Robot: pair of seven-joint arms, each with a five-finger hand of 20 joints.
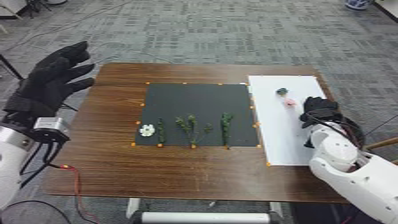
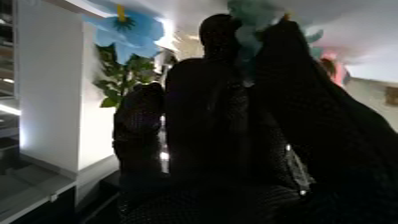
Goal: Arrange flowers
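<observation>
Head view: on the brown counter [image 1: 178,172] we log two flat work areas side by side (whether either has a raised rim, tray-fashion, we cannot tell). The dark mat [image 1: 195,100] bears, along its near part, a white flower [image 1: 147,130] at the left, a slim green stem [image 1: 161,133] just beside it, then a branching green sprig [image 1: 190,129], and a leafy green stem [image 1: 226,125] nearer the right edge. The three green pieces lie roughly parallel, apart from one another, their lower ends toward the near edge. Small orange markers [image 1: 194,146] border the areas. The white panel [image 1: 286,132] to the right carries two small blooms toward its far end: a dark blue-green one [image 1: 282,92] and, just nearer to us, a pink one [image 1: 290,103]. Our right hand [image 1: 322,107] is at the panel's right side, near the pink bloom; it is fairly narrow, but we cannot tell whether it is holding anything. Our left hand [image 1: 49,82] is raised beyond the counter's left side, spread wide and holding nothing. Right wrist view: a pale blue flower [image 2: 129,32] and green leaves [image 2: 133,72] appear beside the right hand [image 2: 200,140], with a blurred teal shape [image 2: 253,17] overlapping its tip region.
</observation>
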